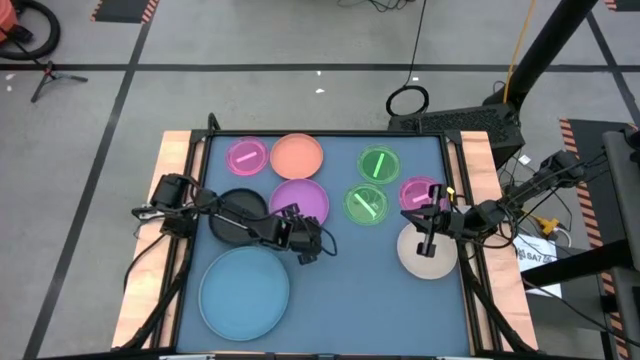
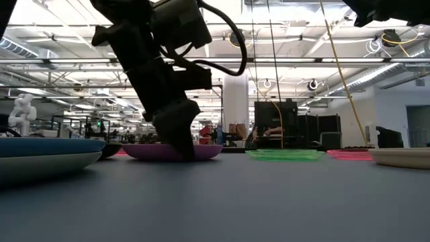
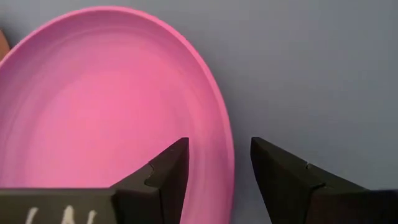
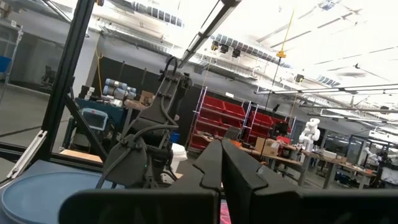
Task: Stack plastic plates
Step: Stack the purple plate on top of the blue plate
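Nearest the low camera: large light-blue round plastic plate at the table's near left. Beyond it, left gripper lowered over the right-hand rim of a medium purple round plastic plate at the table's centre, fingers apart, one finger inside the rim, the other outside on bare blue-grey tabletop. Rim running straight between the fingers, so a simple closing would pinch the edge. Left arm clearly the nearer one to this plate. Plate shallow, smooth, glossy, with a thin upturned lip, lying flat.

Just left of it, a black round plate, partly under the left arm. Behind, an orange round plate and a small translucent pink plate. To the right, two small translucent green plates, one behind the other, and another pink plate.

Right gripper waiting at the table's right edge above a beige round plate, fingers pressed together and empty.

Only the light-blue plate stacked yet, on a paler one, by the look of it.
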